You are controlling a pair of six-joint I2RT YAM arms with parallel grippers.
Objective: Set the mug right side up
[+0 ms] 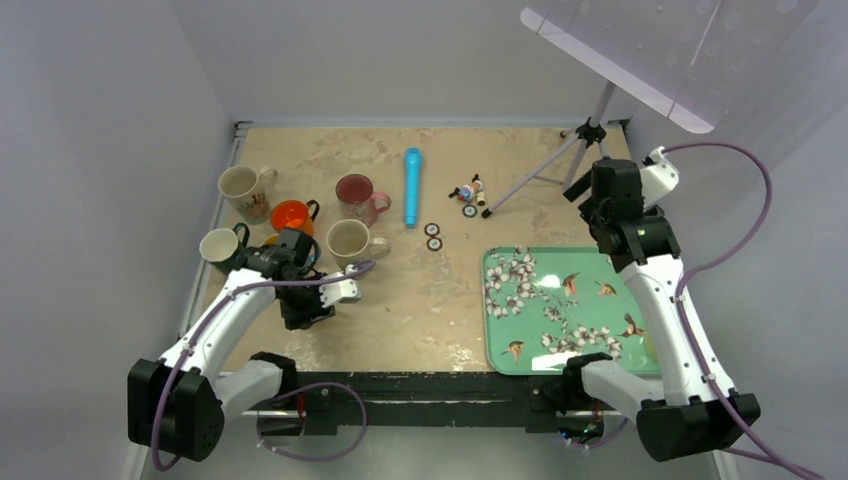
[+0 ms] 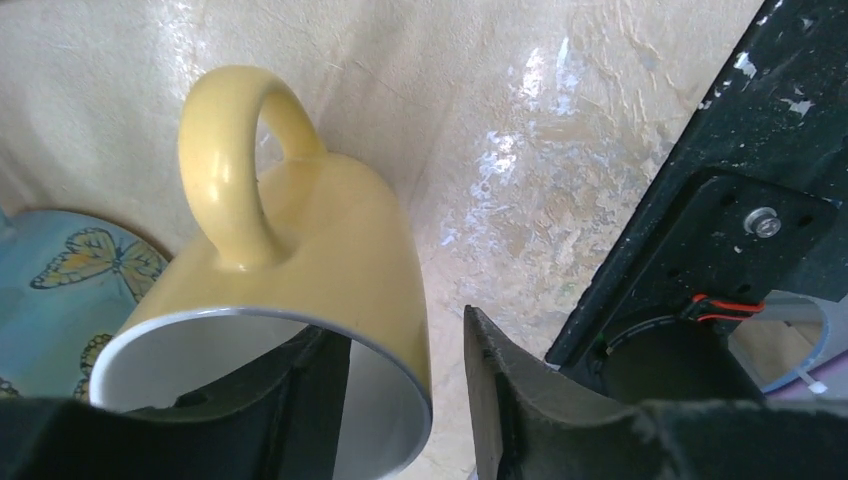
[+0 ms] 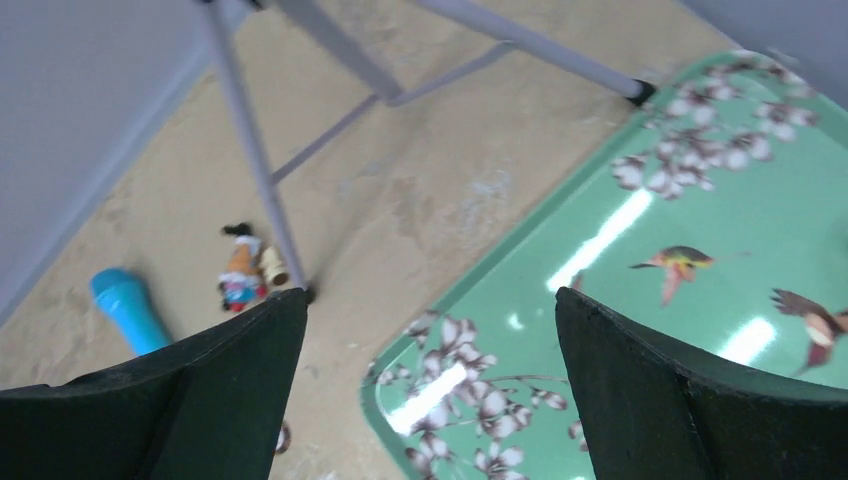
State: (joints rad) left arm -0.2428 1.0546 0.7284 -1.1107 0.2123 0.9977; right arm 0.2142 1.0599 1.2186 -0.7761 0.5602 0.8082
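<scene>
A yellow mug [image 2: 330, 250] with a white inside fills the left wrist view, its mouth towards the camera and its handle on the far side. My left gripper [image 2: 400, 330] straddles its rim. One finger is inside the mug. The other finger [image 2: 490, 380] is outside, a small gap from the wall, so the jaws are open. In the top view the left gripper [image 1: 305, 305] is near the table's front left and hides the mug. My right gripper [image 3: 430, 295] is open and empty, held high just beyond the far edge of the tray, and shows in the top view [image 1: 600, 210].
Several other mugs stand upright at the back left: cream [image 1: 240, 185], orange [image 1: 292, 215], maroon [image 1: 357, 192], beige [image 1: 348, 240], white [image 1: 218, 245]. A blue butterfly-patterned object [image 2: 60, 290] sits beside the yellow mug. Also in view are a blue cylinder [image 1: 412, 187], small toys [image 1: 468, 192], a tripod [image 1: 560, 165], a green floral tray [image 1: 560, 310] and the black front rail [image 2: 700, 200].
</scene>
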